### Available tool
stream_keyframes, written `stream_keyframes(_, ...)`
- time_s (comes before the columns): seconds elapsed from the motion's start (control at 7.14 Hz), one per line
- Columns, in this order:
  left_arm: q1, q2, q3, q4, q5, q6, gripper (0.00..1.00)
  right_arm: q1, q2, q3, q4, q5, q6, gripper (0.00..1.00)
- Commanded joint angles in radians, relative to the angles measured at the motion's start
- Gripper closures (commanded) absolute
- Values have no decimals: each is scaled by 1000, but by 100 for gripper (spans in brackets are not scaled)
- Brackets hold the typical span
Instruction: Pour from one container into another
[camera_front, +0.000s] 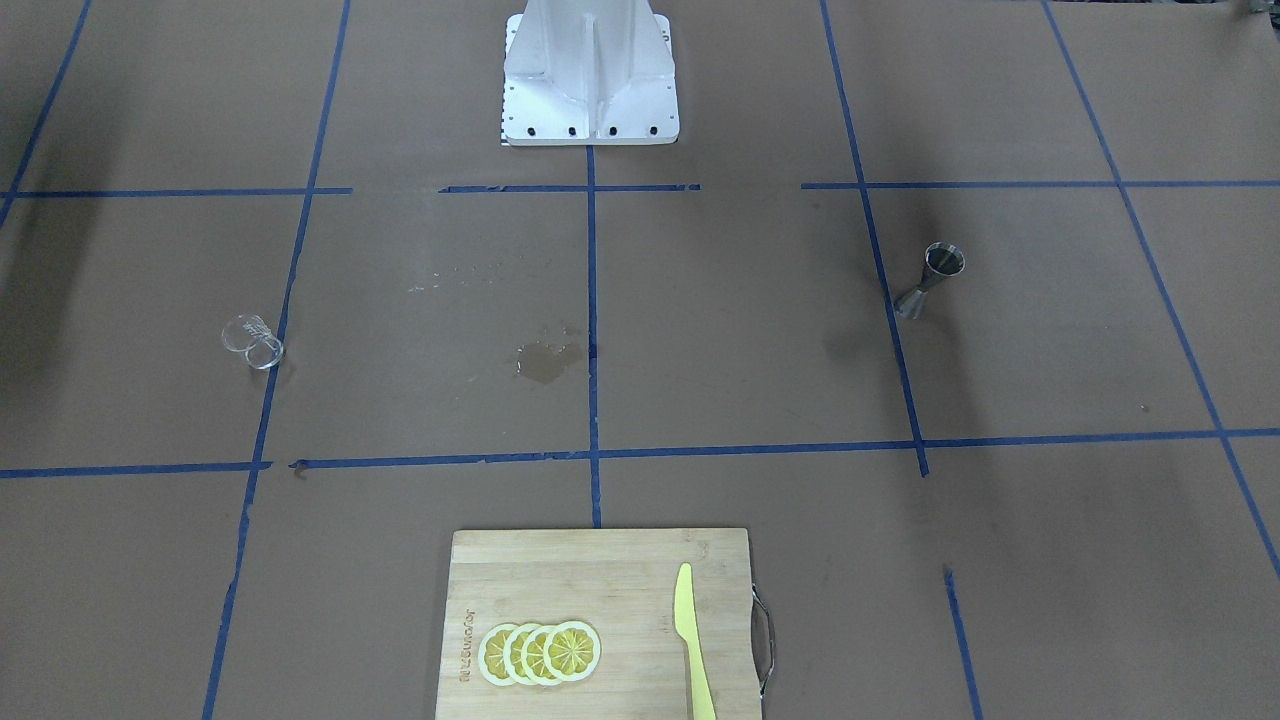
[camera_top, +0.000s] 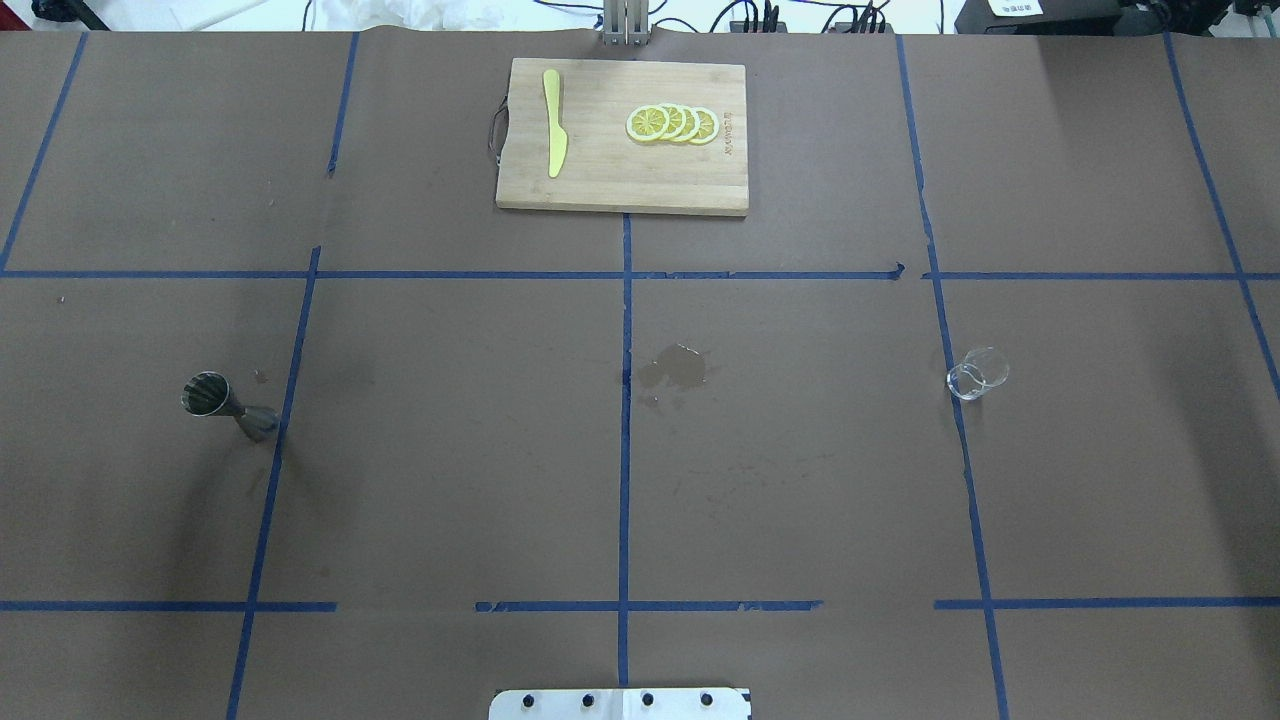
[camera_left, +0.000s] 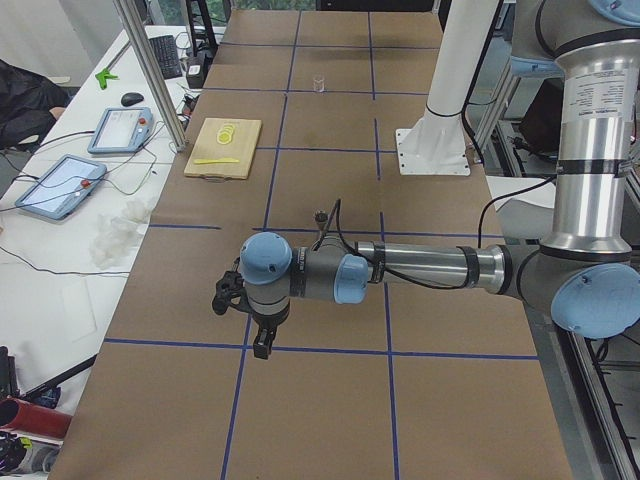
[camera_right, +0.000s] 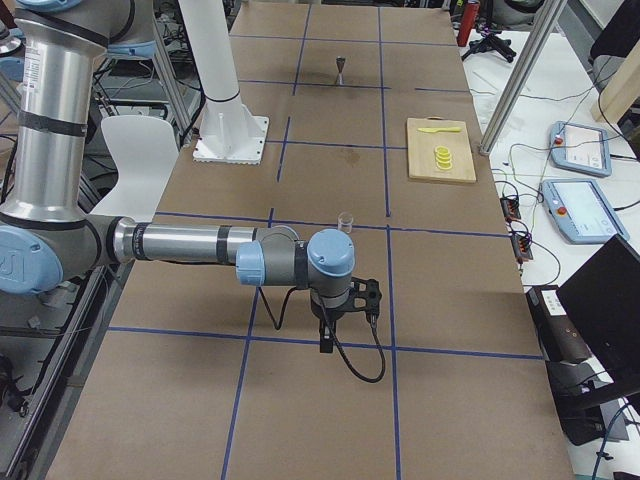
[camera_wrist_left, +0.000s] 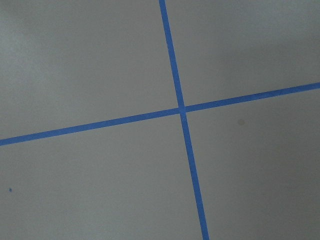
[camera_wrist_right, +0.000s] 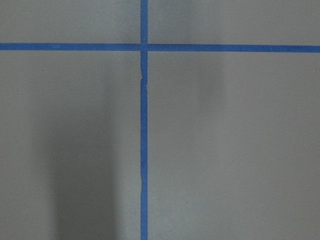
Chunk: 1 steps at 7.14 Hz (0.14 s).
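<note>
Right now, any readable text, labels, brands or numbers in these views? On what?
Nothing can be quoted with confidence.
cutting board: a brand mark is burned in along one short edge, but the letters are too blurred to read.
glass cup: faint markings on its side, too small to read.
jigger: no marking visible.
tablets beside the table: the screens are too small to read.
</note>
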Motion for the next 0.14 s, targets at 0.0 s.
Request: stream_keyframes(0.0,0,-1,-1,-2,2,-2,0,0,0,4,1,1,0,0)
